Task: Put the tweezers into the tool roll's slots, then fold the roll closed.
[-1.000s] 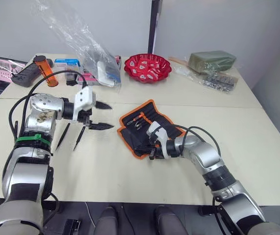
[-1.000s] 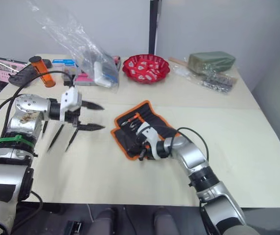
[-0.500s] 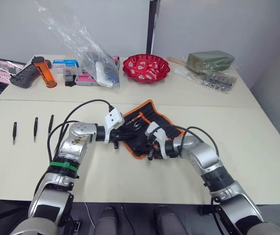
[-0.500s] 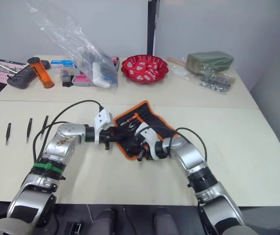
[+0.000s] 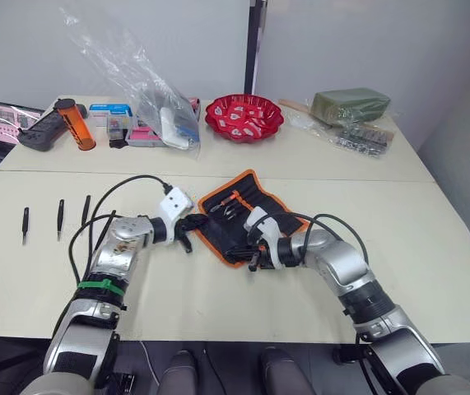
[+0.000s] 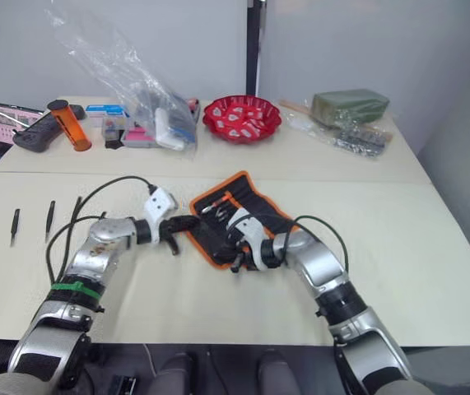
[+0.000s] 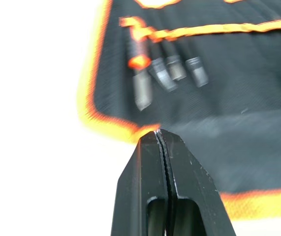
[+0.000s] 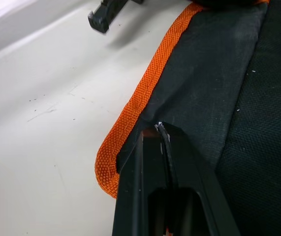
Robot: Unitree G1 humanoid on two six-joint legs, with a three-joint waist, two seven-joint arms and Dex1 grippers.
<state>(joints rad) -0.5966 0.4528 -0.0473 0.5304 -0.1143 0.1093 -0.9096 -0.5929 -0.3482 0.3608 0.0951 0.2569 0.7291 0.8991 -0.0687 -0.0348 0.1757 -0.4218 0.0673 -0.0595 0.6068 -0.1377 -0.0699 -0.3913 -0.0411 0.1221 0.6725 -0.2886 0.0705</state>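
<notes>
The tool roll (image 5: 247,207) lies open mid-table, black with orange trim. Several metal tool ends (image 7: 167,73) sit in its slots (image 7: 204,30). Three black tweezers (image 5: 60,216) lie on the table to the far left. My left gripper (image 5: 193,224) is shut, its tips (image 7: 160,133) at the roll's orange left edge (image 7: 115,129). No fabric shows between its fingers. My right gripper (image 5: 252,257) is shut and rests on the roll's near black flap (image 8: 214,88), close to the orange corner (image 8: 108,172). I cannot tell whether it pinches any fabric.
Along the back of the table stand a red bowl (image 5: 244,115), a clear plastic bag (image 5: 156,103), an orange bottle (image 5: 74,119), a small screen (image 5: 2,117) and a wrapped green block (image 5: 354,103). Cables loop from my left arm (image 5: 127,185).
My left gripper has come down to the roll's left edge and gone from open to shut. The right gripper has stayed on the roll.
</notes>
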